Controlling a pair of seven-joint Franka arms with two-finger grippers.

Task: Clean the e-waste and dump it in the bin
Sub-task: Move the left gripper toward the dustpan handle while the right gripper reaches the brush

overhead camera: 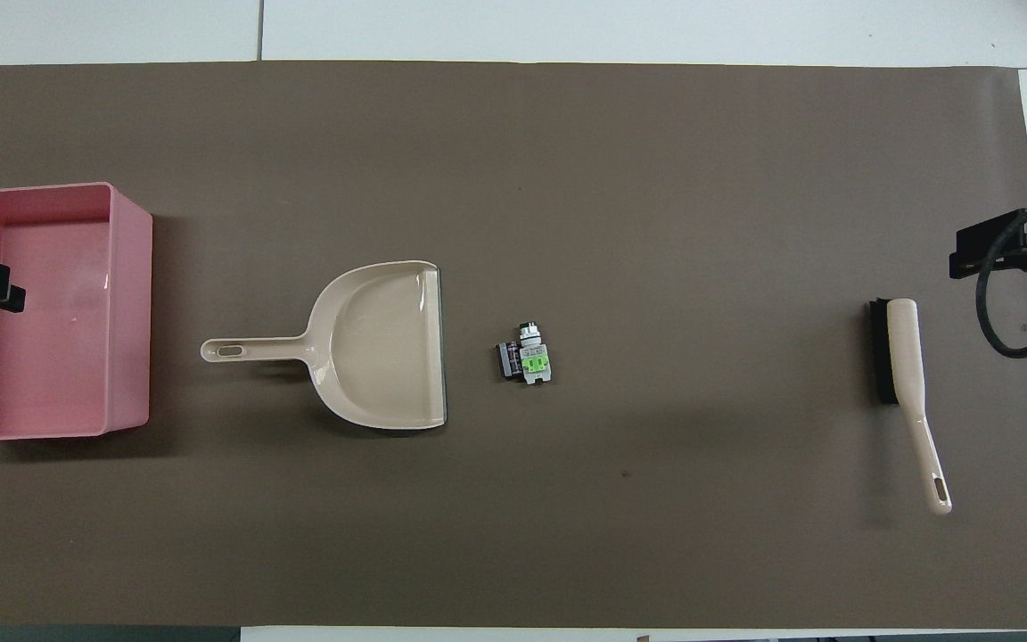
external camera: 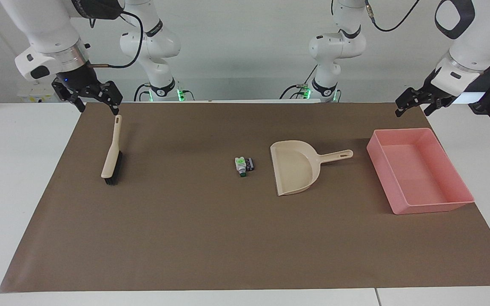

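- The right end effector (external camera: 96, 95) hangs high in the air, off to the side of the brush (external camera: 112, 157), at the right arm's end of the desk (external camera: 28, 178). Its fingers look apart and it holds nothing.
- The left end effector (external camera: 417, 102) waits in the air near the bin's robot-side corner; its fingers are apart.
- The brush lies on the brown mat (external camera: 185, 238), handle toward the robots.
- The e-waste (external camera: 244, 165), a white part with green cap touching a small dark block, sits in the middle of the mat, just beside the open mouth of the dustpan (external camera: 294, 168).
- The bin (external camera: 434, 207), a pink tray, is at the left arm's end and looks empty.
- I judge the task is at its very start: nothing is swept yet, and both sweeping and dumping remain.
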